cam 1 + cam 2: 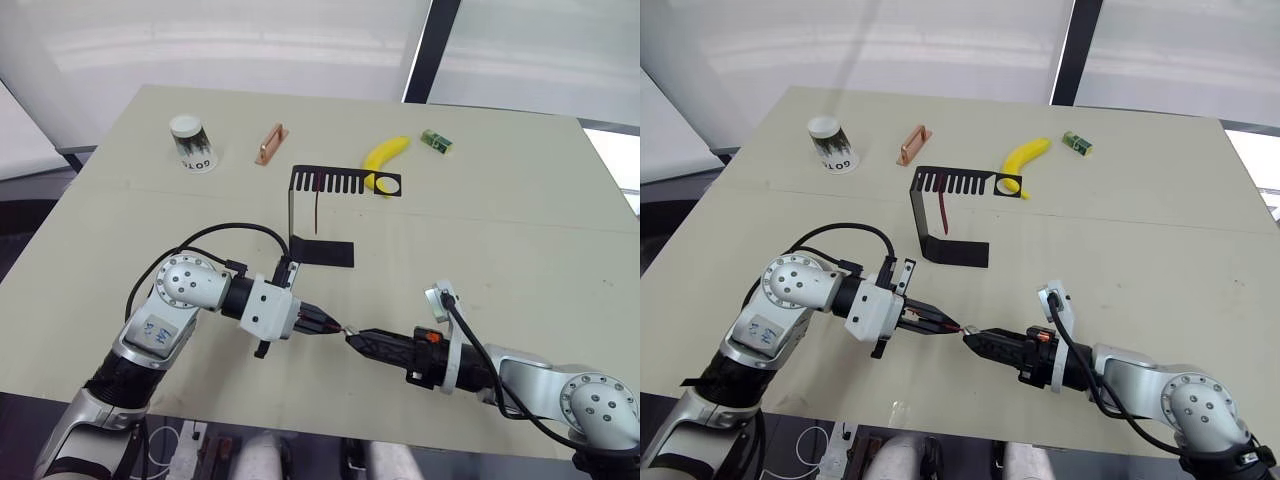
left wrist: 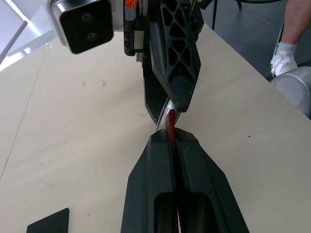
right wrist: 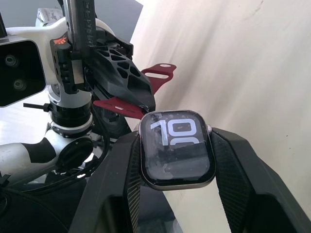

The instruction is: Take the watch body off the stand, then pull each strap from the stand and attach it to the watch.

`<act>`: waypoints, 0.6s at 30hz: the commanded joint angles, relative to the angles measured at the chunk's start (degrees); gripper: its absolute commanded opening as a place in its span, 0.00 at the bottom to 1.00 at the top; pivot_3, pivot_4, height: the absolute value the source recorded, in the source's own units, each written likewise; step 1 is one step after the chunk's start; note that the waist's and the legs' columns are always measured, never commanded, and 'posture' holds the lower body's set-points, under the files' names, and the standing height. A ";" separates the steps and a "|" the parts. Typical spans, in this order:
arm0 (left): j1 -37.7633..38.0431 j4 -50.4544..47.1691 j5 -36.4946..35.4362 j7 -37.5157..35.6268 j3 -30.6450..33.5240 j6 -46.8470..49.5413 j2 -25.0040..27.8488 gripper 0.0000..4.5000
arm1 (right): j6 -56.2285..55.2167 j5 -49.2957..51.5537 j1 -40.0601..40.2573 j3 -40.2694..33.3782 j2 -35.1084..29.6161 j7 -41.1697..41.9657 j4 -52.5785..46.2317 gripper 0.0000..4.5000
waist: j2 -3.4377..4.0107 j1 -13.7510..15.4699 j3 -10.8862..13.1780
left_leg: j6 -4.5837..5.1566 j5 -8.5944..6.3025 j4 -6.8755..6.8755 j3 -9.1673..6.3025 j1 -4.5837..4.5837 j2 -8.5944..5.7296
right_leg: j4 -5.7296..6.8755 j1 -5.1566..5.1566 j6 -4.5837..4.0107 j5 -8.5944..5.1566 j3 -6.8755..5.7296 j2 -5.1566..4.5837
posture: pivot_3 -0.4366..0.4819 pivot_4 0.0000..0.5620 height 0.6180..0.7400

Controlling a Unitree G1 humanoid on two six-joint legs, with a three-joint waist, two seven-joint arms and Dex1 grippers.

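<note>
The black stand (image 1: 322,252) sits mid-table, and one dark red strap (image 1: 316,205) hangs from its slotted top arm (image 1: 345,182). Near the table's front edge my two grippers meet tip to tip. My left gripper (image 1: 330,325) is shut on the other dark red strap (image 2: 171,121), which sticks out past its fingertips. My right gripper (image 1: 355,339) is shut on the watch body (image 3: 177,148), a grey-rimmed case with its screen of light digits facing the wrist camera. The held strap (image 3: 121,107) reaches the case's edge; I cannot tell whether it has seated.
At the back of the table lie a banana (image 1: 385,155), a paper cup (image 1: 190,143), a small copper-coloured piece (image 1: 270,143) and a small green object (image 1: 436,142). A person's leg (image 2: 291,29) stands beyond the table's edge.
</note>
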 commanded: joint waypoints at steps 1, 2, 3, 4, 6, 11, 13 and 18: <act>0.07 -1.50 -0.08 0.80 -0.52 -0.25 -0.63 0.00 | -0.89 1.24 0.10 -0.22 0.43 -0.89 -2.61 0.36 | 0.00 0.00 0.00 | 0.00 0.00 0.00 0.00 0.00 0.00 | 0.00 0.00 0.00 0.00 0.00 0.00 | 0.48 0.27 0.91; 0.09 -1.56 -0.04 0.81 -0.59 -0.18 -0.68 0.00 | -0.92 1.22 0.15 -0.19 0.42 -0.93 -2.66 0.36 | 0.00 0.00 0.00 | 0.00 0.00 0.00 0.00 0.00 0.00 | 0.00 0.00 0.00 0.00 0.00 0.00 | 0.48 0.27 0.91; 0.08 -1.58 0.05 0.78 -0.71 -0.12 -0.72 0.00 | -0.93 1.23 0.18 -0.19 0.41 -0.95 -2.66 0.36 | 0.00 0.00 0.00 | 0.00 0.00 0.00 0.00 0.00 0.00 | 0.00 0.00 0.00 0.00 0.00 0.00 | 0.48 0.27 0.91; 0.06 -1.59 0.10 0.74 -0.78 -0.08 -0.75 0.00 | -0.94 1.24 0.21 -0.19 0.41 -0.95 -2.65 0.36 | 0.00 0.00 0.00 | 0.00 0.00 0.00 0.00 0.00 0.00 | 0.00 0.00 0.00 0.00 0.00 0.00 | 0.48 0.27 0.91; 0.08 -1.62 0.22 0.77 -0.87 0.10 -0.79 0.00 | -0.96 1.16 0.26 -0.16 0.42 -0.99 -2.70 0.36 | 0.00 0.00 0.00 | 0.00 0.00 0.00 0.00 0.00 0.00 | 0.00 0.00 0.00 0.00 0.00 0.00 | 0.48 0.27 0.91; -0.08 -1.70 0.54 0.57 -1.16 0.58 -0.66 0.00 | -1.14 1.30 0.30 -0.23 0.51 -1.38 -2.73 0.36 | 0.00 0.00 0.00 | 0.00 0.00 0.00 0.00 0.00 0.00 | 0.00 0.00 0.00 0.00 0.00 0.00 | 0.48 0.27 0.91; -0.10 -1.84 0.59 0.56 -1.27 0.77 -0.64 0.00 | -1.20 1.41 0.43 -0.21 0.55 -1.55 -2.81 0.36 | 0.00 0.01 0.00 | 0.00 0.00 0.00 0.00 0.00 0.00 | 0.00 0.00 0.00 0.00 0.00 0.00 | 0.48 0.27 0.91; -0.38 -1.25 1.13 0.39 -1.71 0.59 -0.56 0.00 | -1.37 1.48 -0.04 -0.20 0.80 -1.95 -2.41 0.36 | 0.00 0.00 0.00 | 0.00 0.00 0.01 0.00 0.00 0.00 | 0.01 0.00 0.00 0.00 0.00 0.00 | 0.48 0.27 0.91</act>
